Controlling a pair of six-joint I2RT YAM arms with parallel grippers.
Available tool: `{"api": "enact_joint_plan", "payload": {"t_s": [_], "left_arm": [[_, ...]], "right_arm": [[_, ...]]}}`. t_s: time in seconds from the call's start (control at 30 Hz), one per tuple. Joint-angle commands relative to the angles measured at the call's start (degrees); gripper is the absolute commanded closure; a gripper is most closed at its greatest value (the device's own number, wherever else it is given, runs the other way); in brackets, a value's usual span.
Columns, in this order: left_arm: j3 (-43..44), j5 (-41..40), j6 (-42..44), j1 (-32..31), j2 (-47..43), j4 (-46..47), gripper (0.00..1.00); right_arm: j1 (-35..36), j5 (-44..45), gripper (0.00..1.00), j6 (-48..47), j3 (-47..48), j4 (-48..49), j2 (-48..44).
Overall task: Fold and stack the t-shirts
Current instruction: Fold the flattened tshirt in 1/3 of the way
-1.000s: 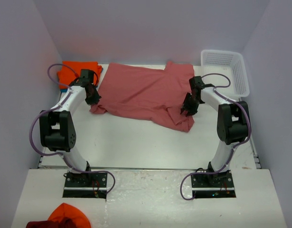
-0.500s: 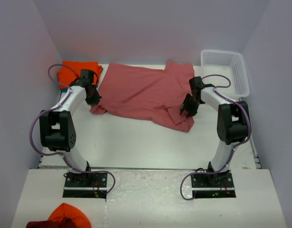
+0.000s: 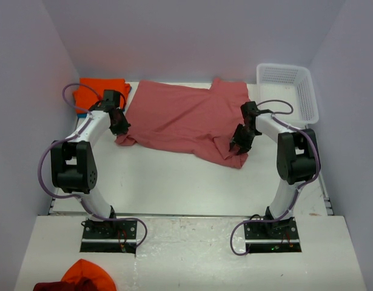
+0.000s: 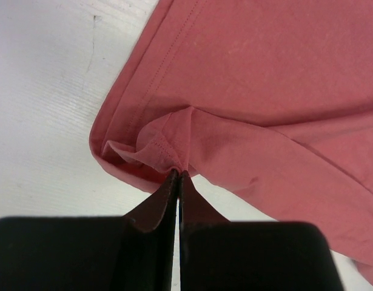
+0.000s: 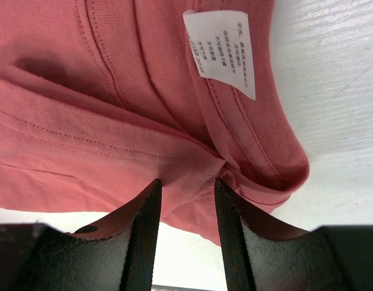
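Pinching hard, the left gripper (image 4: 177, 176) has its fingers pressed flat together on a small puckered fold of the salmon-red t-shirt (image 3: 180, 118), right at the garment's near-left corner, hem bunched just above the fingertips. From above, that shirt lies spread across the far middle of the table (image 3: 174, 182), rumpled along its near edge. Over on the other side, the right gripper (image 5: 186, 188) sits at the shirt's near-right corner with its fingers parted, a ridge of cloth lying in the gap between them, nothing clamped. The white tag (image 5: 221, 51) shows just beyond, face up by the seam. The orange t-shirt (image 3: 95, 91) rests folded in the far-left corner, and the white basket (image 3: 307, 100) stands far right.
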Motion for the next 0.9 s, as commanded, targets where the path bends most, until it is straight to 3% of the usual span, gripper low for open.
{"api": "enact_joint_plan", "payload": {"t_s": [0.0,0.27,0.6,0.87], "left_arm": [[-0.3,1.4,0.2,-0.3,-0.8,1.8,1.00],[-0.4,2.1,-0.5,-0.9,-1.2,1.8,1.00],[-1.5,3.0,-0.2,-1.4,0.7,2.9,1.00],[-1.6,2.6,0.0,-1.8,0.4,3.0,1.00]], "right_arm": [[0.4,0.1,0.58,0.8,1.2,-1.8,1.0],[1.3,-1.6,0.60,-0.8,7.3,-6.8,5.2],[1.6,1.0,0.83,0.4,7.1,-5.4,4.8],[2.3,1.8,0.72,1.5,5.2,-4.6,3.4]]}}
